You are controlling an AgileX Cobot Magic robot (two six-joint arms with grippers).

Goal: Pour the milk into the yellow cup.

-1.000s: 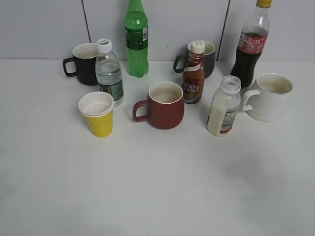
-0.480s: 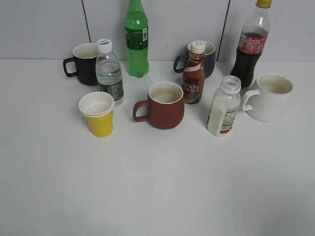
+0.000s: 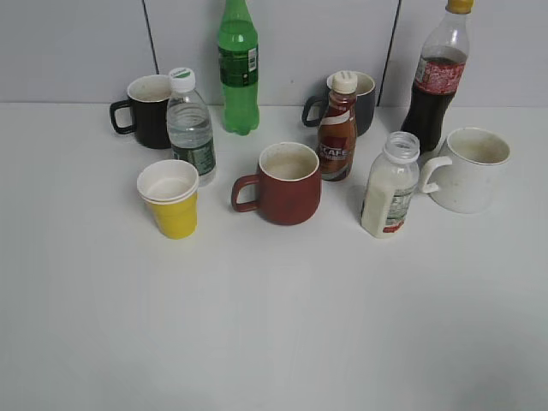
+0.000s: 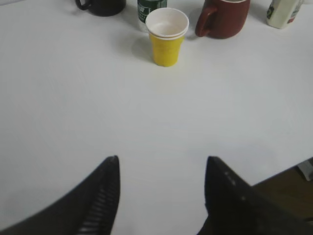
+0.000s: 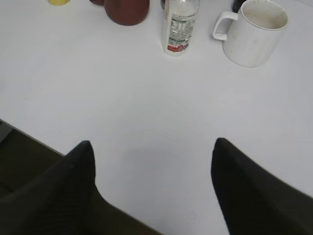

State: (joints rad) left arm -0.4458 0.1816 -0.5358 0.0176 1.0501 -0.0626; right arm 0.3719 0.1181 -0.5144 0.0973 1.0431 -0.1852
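While both claws hang apart and empty, nothing's grasped.
Right claw [image 5: 151, 149] faces the milk [image 5: 179, 24] ahead; left claw [image 4: 161, 164] faces the yellow cup [image 4: 167, 35].

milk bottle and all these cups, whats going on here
Nothing is being handled yet. The milk bottle stands upright with its cap off beside the white mug, and the yellow cup sits apart at the left, near the water bottle, with the red mug between them. Both hands are open and hovering over bare table: the left hand facing the yellow cup, the right hand facing the milk.
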